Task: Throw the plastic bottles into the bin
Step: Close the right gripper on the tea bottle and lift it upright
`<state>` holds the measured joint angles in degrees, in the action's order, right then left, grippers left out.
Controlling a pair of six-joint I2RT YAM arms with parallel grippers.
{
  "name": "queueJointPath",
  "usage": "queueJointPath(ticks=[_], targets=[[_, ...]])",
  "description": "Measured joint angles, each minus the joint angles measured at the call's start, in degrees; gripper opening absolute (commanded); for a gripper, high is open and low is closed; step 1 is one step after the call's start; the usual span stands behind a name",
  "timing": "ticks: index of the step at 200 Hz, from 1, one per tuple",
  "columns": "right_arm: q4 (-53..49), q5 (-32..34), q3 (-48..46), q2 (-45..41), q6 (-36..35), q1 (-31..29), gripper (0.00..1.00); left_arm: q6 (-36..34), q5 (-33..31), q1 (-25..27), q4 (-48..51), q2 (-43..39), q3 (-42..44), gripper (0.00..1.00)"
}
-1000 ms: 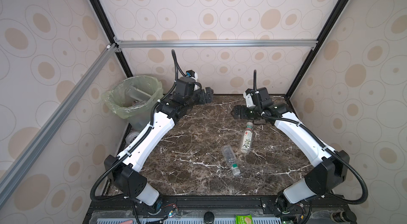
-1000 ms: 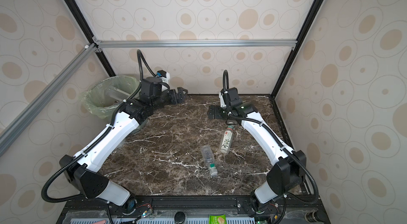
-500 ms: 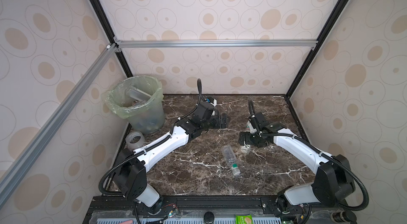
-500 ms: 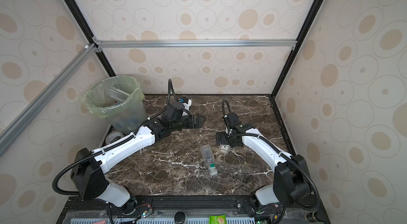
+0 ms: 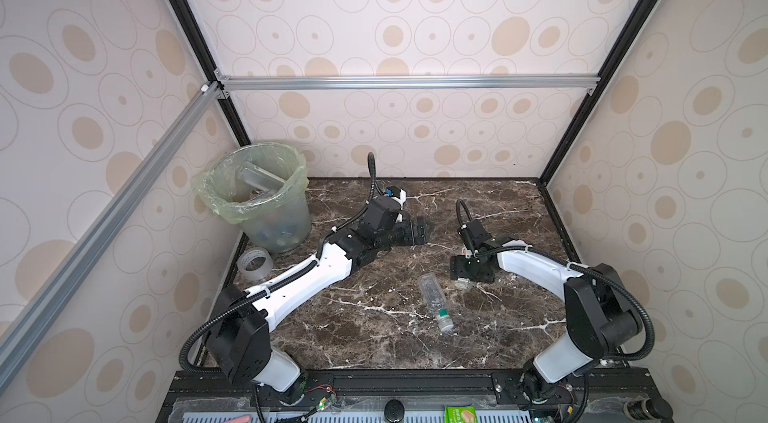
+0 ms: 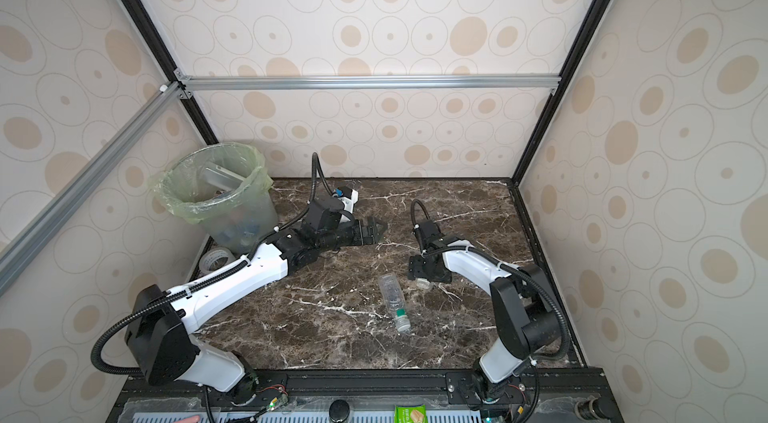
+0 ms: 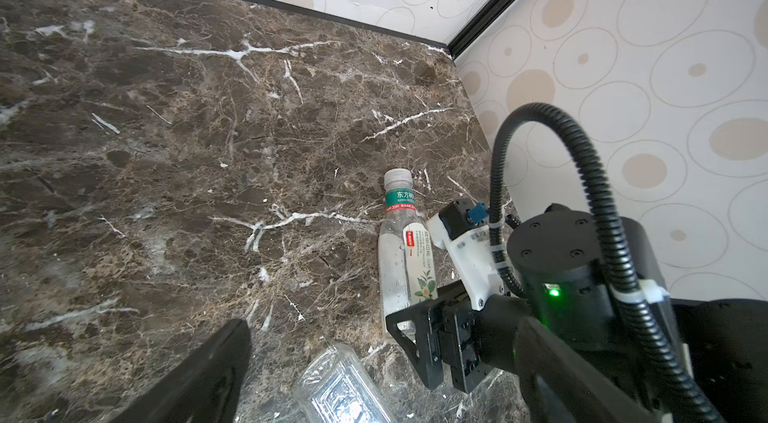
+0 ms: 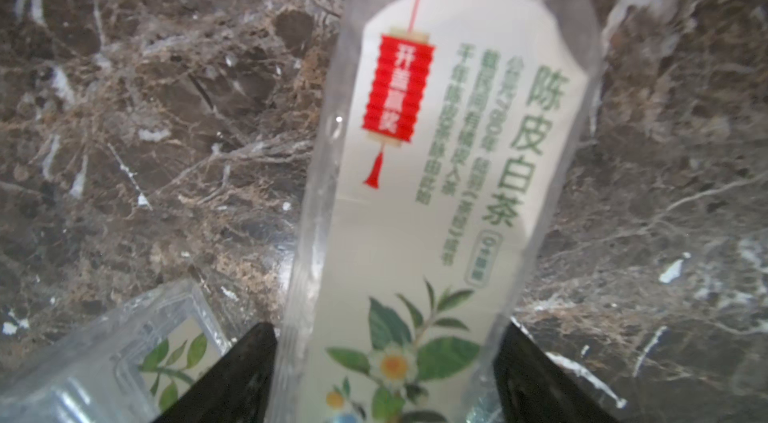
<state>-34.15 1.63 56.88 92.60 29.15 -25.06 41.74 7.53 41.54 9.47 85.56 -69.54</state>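
Squeeze the right gripper [image 8: 386, 327] square across the tea bottle [image 8: 436, 130] mid-label, lower right of centre in a top view. Straddling it part-open now, can't tell if gripping yet. Lift clear of the 2nd bottle [image 5: 432, 300] just beside, then swing to the bin [image 5: 208, 196], upper left. Leave the left gripper [image 5: 419, 229] wide open, empty. Label reads 陈皮白茶, neck band 东方树

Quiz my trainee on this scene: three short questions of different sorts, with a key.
1. True or false: the left gripper holds a bottle.
2. The white-labelled bottle lies between whose jaws? A) left gripper B) right gripper C) neither
3. How many bottles lie on the table, outside the bin?
Key: 1 false; 2 B; 3 two, the white-labelled bottle and the clear bottle.
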Motion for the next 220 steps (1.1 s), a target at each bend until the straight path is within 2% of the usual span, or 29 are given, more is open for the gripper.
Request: queueJointPath(ticks=[29,54,131,184,220], targets=[[0.4,0.9,0.1,1.2,0.2,0.0,0.57,0.1,0.0,0.0,0.0,0.0,0.1,0.99],[0.1,2.1,0.3,1.2,-0.3,0.0,0.51,0.4,0.0,0.0,0.0,0.0,0.1,0.99],[-2.0,2.6,4.7,-1.4,-1.7,0.0,0.48,1.3,0.2,0.0,-0.2,0.0,0.4,0.99],[-2.7,-1.5,10.1,-4.7,-2.0,-0.4,0.48,4.0,2.6,-1.8,-2.2,0.0,1.5,0.99],[-2.2,-4.7,12.1,-8.1,-2.1,-3.1,0.48,6.3,6.0,-4.7,-5.2,0.0,1.8,0.99]])
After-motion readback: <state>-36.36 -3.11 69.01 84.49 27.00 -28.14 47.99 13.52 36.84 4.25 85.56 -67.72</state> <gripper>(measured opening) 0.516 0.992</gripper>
